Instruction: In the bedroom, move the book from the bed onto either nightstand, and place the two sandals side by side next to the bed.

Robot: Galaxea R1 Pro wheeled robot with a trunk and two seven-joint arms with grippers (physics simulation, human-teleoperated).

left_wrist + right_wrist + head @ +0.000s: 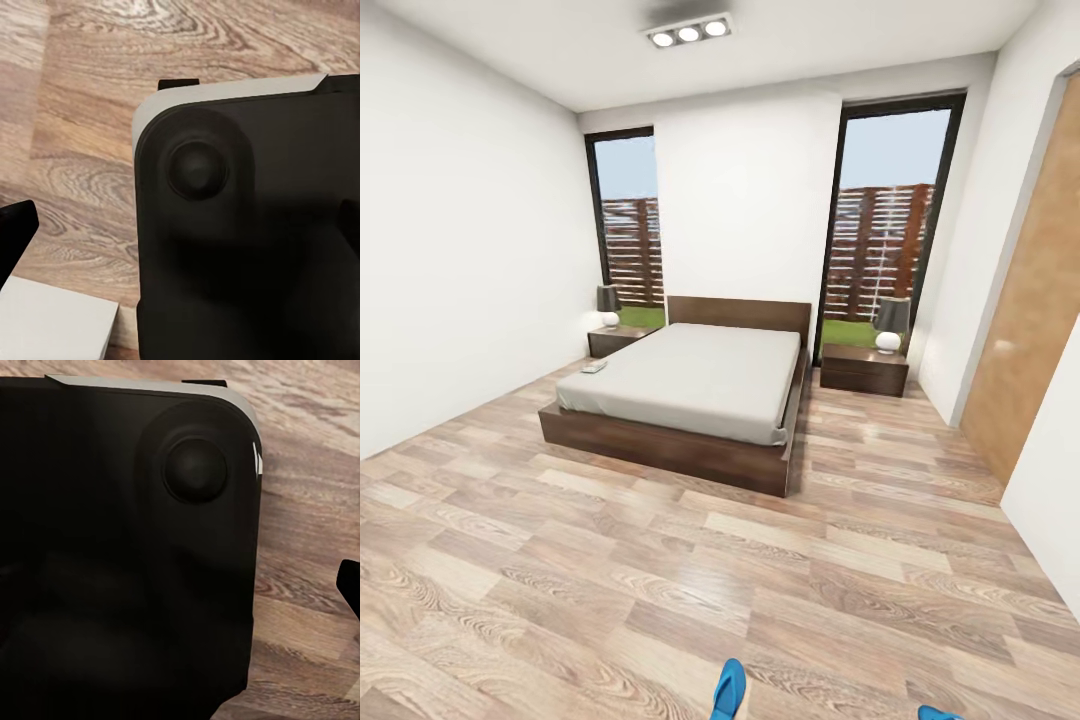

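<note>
Head view puts the book [594, 367] on the bed's [690, 375] near left corner, just before the left nightstand [615, 340], far ahead of me; two blue sandals [729, 690] lie at my base. Wrist views show, I think, my own dark base [247, 225] over wood floor [307, 547]; I cannot tell either gripper's finger state.

Both sandals [729, 690] are cut by the bottom edge; the book [594, 367] is too small to read.

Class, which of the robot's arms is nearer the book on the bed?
Left, probably. The book lies left of centre across the room; both arms hang beside the robot's base, far off.
</note>
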